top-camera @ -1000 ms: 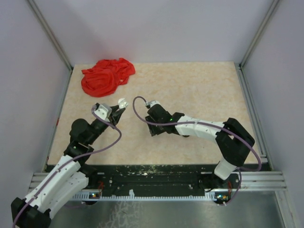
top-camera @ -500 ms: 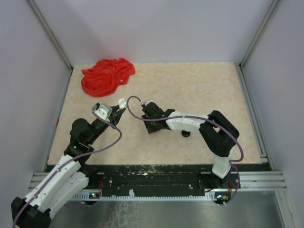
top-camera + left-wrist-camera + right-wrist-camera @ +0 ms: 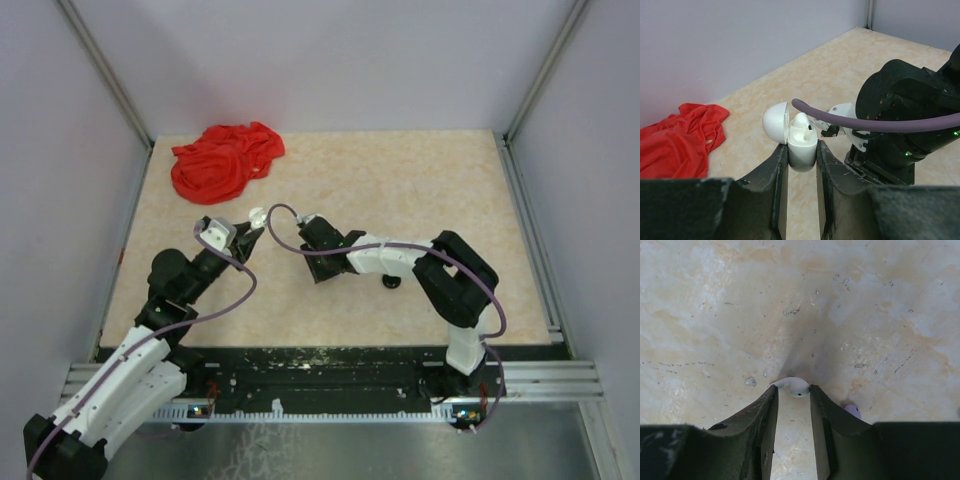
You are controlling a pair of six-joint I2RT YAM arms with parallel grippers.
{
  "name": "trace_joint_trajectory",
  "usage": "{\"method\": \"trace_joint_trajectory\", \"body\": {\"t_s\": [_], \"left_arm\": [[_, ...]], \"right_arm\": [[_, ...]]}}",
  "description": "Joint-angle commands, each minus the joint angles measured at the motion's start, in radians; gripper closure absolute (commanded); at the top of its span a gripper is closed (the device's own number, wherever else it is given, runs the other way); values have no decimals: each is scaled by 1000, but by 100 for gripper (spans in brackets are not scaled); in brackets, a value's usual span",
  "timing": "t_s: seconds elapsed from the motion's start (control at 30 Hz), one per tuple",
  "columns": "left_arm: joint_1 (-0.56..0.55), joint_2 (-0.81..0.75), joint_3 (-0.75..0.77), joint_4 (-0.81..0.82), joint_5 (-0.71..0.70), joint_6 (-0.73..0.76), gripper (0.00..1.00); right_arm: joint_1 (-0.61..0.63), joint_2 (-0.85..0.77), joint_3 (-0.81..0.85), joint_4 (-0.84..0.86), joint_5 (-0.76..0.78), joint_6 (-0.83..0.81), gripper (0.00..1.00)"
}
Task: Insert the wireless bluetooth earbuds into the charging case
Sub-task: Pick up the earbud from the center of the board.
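Our left arm (image 3: 150,350) reaches up from the near left corner toward the middle of the table (image 3: 400,180), forearm angled far and to the right. The left hand (image 3: 248,230) is raised off the surface. Its two fingers (image 3: 780,165) are clamped on the lower half of the white charging case (image 3: 801,145), held upright with the hinged lid (image 3: 775,122) thrown open to the left. One white earbud (image 3: 801,124) sits in the case's well.

Our right arm (image 3: 455,280) is folded hard at the elbow on the right and stretches left, low over the table. The wrist is tipped so the right hand (image 3: 793,392) points down at the surface, just right of the held case. Its fingers stand only narrowly apart, one on each side of a second white earbud (image 3: 792,385) lying on the table at their tips. We cannot tell whether they are pinching it or only bracketing it.

A lavender earbud (image 3: 853,411) lies on the table just right of the right finger, partly hidden behind it. The right arm's purple cable (image 3: 865,121) loops across in front of the right hand in the left wrist view. A crumpled red cloth (image 3: 225,160) sits at the far left of the table, well apart from both hands.
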Motion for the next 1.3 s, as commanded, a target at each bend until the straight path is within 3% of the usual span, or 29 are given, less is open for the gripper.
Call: {"method": "trace_joint_trajectory", "body": {"t_s": [0.0,0.2,0.47,0.57,0.8,1.27], "left_arm": [[0,-2,20,17,19,-6,99],[2,2,20,19,25,-8,99],[2,15,21,22,38,-18,99],[3,22,17,28,49,-19,99],[3,44,19,29,65,-17,99],[2,43,20,27,69,-16,99]], "right_arm": [[-8,9,47,16,12,-10,69],[-14,3,34,28,10,-9,75],[-15,-31,15,33,14,-30,92],[-15,-54,8,26,21,-45,94],[-12,-82,3,-13,55,-74,92],[2,-70,27,0,32,-25,72]]}}
